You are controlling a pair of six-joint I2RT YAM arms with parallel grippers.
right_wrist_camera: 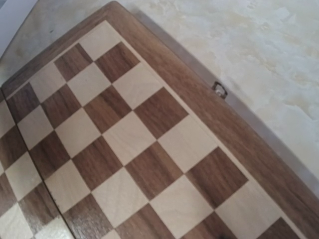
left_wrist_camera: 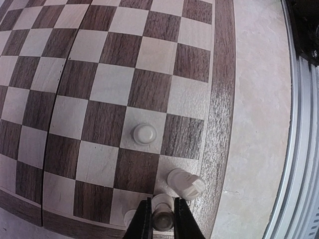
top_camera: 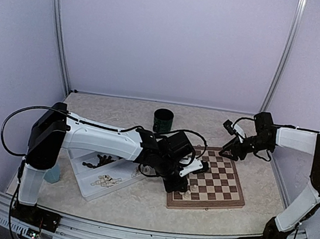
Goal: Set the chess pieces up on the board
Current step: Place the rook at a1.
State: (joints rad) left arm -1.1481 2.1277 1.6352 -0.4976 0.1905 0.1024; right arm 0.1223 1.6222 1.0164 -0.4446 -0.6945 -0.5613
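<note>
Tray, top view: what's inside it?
The far compartment holds dark pieces, the near one cream pieces. The left arm covers the far right end of the tray, so anything there can't be seen.

On the worktop [top_camera: 137, 206] the board [top_camera: 222, 184] lies right of centre, with the tray [top_camera: 84, 183] to its left holding loose chess pieces [top_camera: 107, 180] in two compartments (a cup [top_camera: 162, 121] stands behind, between them), and a few more pieces [left_wrist_camera: 144, 133] cluster at the board's near-left corner.
</note>
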